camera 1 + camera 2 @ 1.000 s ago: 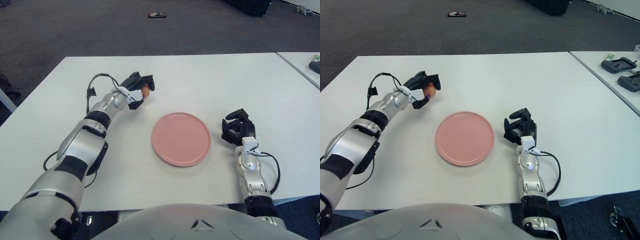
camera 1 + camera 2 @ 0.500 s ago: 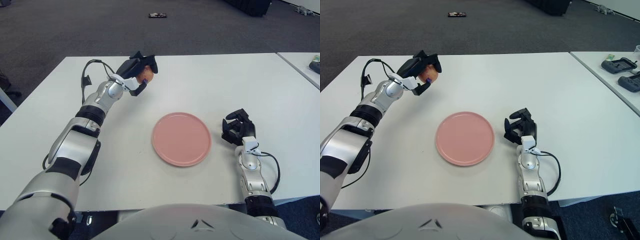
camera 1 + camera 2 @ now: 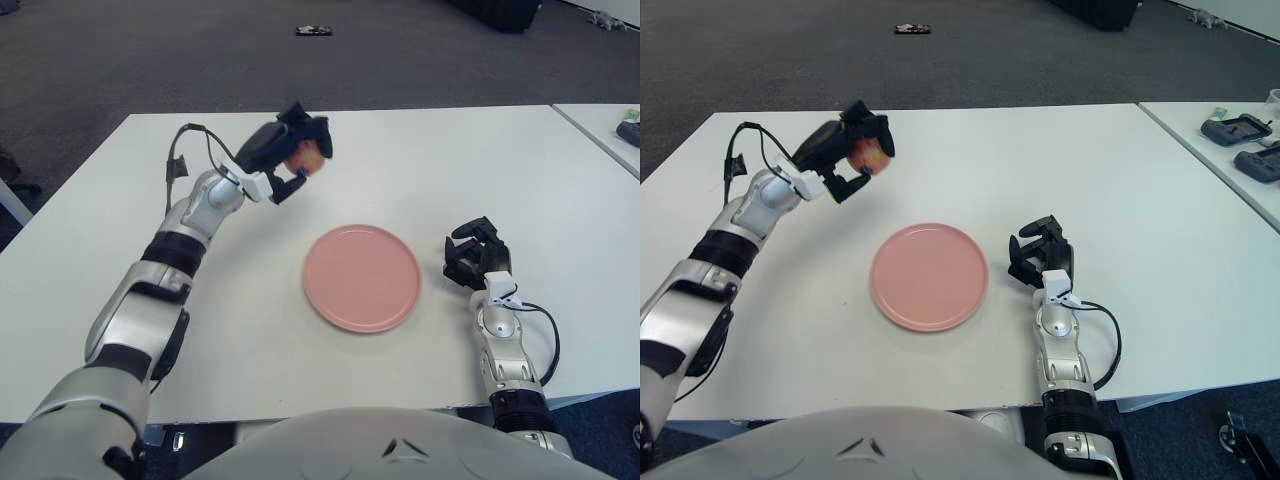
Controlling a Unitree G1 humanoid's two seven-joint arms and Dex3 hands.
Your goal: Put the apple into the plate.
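Note:
My left hand [image 3: 291,155] is shut on the apple [image 3: 304,157], a reddish-yellow fruit, and holds it in the air above the white table, up and to the left of the plate. The pink round plate [image 3: 362,277] lies flat near the middle of the table, with nothing on it. The apple also shows in the right eye view [image 3: 869,153]. My right hand [image 3: 474,256] rests on the table just right of the plate, fingers curled, holding nothing.
The white table [image 3: 450,160] has its front edge close to my body. A second table [image 3: 1230,130] with dark controllers stands at the right. A small dark object [image 3: 314,31] lies on the grey carpet far behind.
My left hand has lifted the apple off the table's left part and carried it up and to the right, toward the plate. The right hand has not moved.

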